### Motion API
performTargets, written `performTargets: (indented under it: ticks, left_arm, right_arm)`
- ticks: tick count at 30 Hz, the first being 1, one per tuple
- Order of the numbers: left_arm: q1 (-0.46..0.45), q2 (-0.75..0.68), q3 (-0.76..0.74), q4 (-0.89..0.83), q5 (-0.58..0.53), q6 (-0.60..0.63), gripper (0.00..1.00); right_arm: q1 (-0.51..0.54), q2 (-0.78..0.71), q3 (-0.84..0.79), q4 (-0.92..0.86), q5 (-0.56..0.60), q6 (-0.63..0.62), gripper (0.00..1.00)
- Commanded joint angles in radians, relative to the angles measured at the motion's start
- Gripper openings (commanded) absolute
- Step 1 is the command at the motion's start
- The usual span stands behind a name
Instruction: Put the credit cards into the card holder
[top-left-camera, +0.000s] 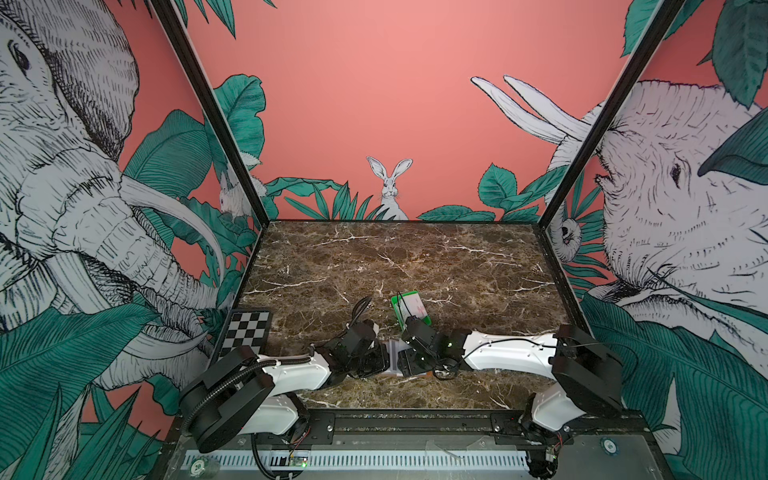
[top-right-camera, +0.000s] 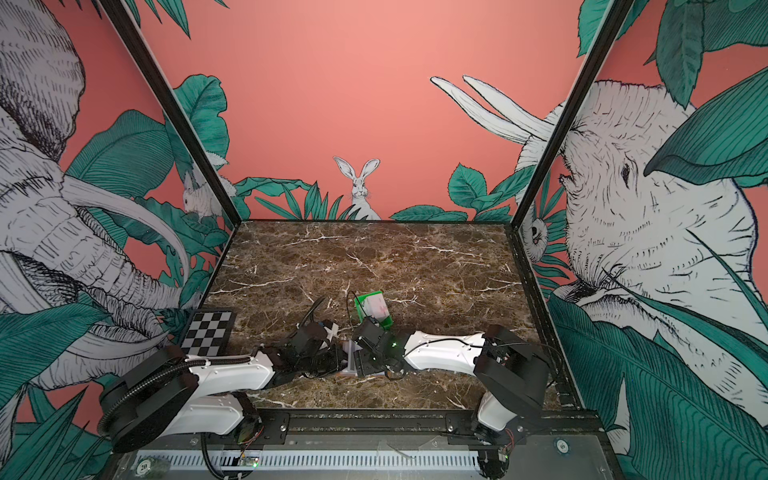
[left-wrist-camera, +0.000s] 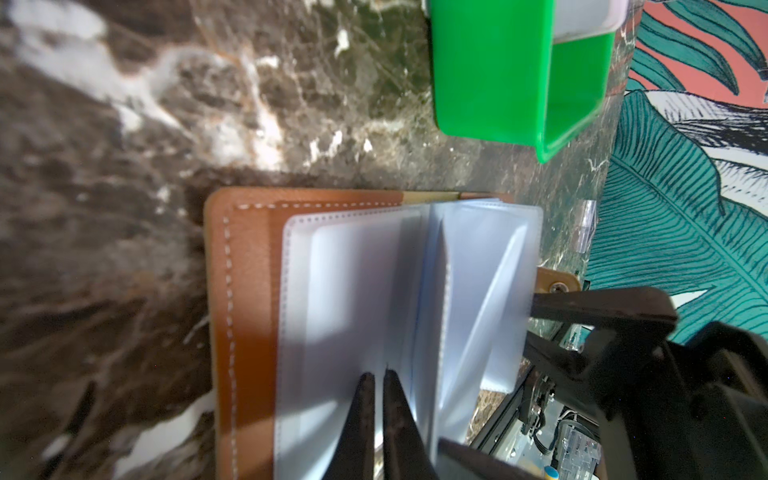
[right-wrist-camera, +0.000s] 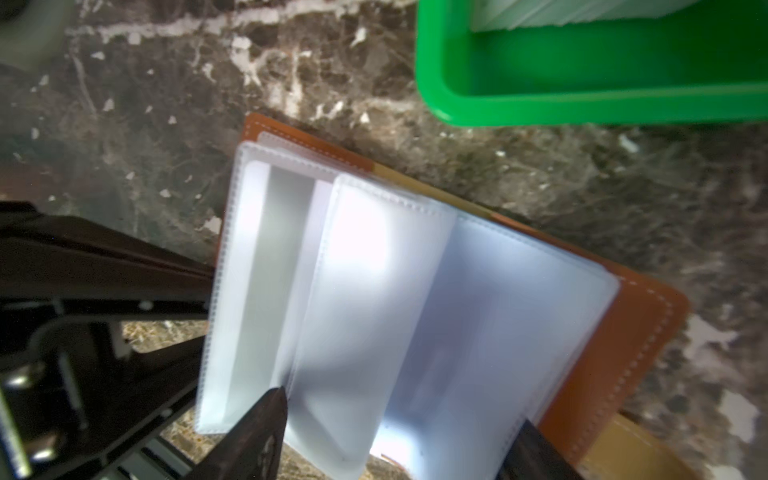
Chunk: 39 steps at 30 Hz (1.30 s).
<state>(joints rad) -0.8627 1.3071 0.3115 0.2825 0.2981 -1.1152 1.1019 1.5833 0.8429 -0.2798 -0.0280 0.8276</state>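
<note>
The card holder (left-wrist-camera: 245, 291) is laid open on the marble table (top-left-camera: 415, 257) near its front edge, with its clear sleeves (left-wrist-camera: 353, 291) fanned upward. The credit cards (right-wrist-camera: 561, 12) are stacked in the green tray (right-wrist-camera: 582, 95) just behind it.

The left gripper (left-wrist-camera: 377, 376) is closed over the sleeves near the spine; whether a leaf is nipped cannot be told. The right gripper (right-wrist-camera: 395, 440) is spread wide astride the leaves, and nothing is held in it.

The step in hand is judged to be the parting of a sleeve. Next, a card would have to be fetched from the tray while that leaf is held apart.

In the right wrist view, what appears to be a white card with a grey stripe (right-wrist-camera: 286, 291) is seen inside one leaf. In both top views the holder is almost wholly hidden by the wrists.
</note>
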Motion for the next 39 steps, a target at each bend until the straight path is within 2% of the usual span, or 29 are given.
performTargets:
  ticks: [1,7,11,18,23,27,31,35,39]
  left_arm:
    - [0.003,-0.003,-0.018,-0.021,-0.01,-0.009,0.1]
    - [0.004,-0.037,-0.016,-0.057,-0.021,-0.002,0.1]
    - [0.007,-0.105,-0.008,-0.142,-0.049,0.016,0.1]
    - [0.04,-0.309,0.038,-0.431,-0.107,0.092,0.13]
    - [0.046,-0.396,0.056,-0.476,-0.117,0.147,0.15]
    - [0.047,-0.378,0.074,-0.399,-0.106,0.187,0.16]
    - [0.047,-0.31,0.14,-0.375,-0.144,0.238,0.16]
    - [0.051,-0.214,0.198,-0.296,-0.145,0.286,0.16]
    - [0.057,-0.116,0.279,-0.291,-0.144,0.325,0.18]
  right_arm:
    - [0.006,0.008,0.015,-0.102,0.094,0.023,0.72]
    - [0.006,-0.024,0.01,-0.208,0.197,0.045,0.71]
    - [0.004,-0.083,-0.009,-0.268,0.258,0.062,0.71]
    - [-0.006,-0.187,-0.07,-0.284,0.281,0.05,0.7]
    - [-0.022,-0.299,-0.106,-0.251,0.264,-0.014,0.67]
    - [-0.08,-0.356,-0.089,-0.255,0.215,-0.087,0.67]
    - [-0.175,-0.371,-0.056,-0.236,0.13,-0.167,0.72]
    - [-0.272,-0.305,-0.012,-0.179,0.036,-0.236,0.8]
    - [-0.318,-0.2,0.051,-0.14,-0.006,-0.283,0.85]
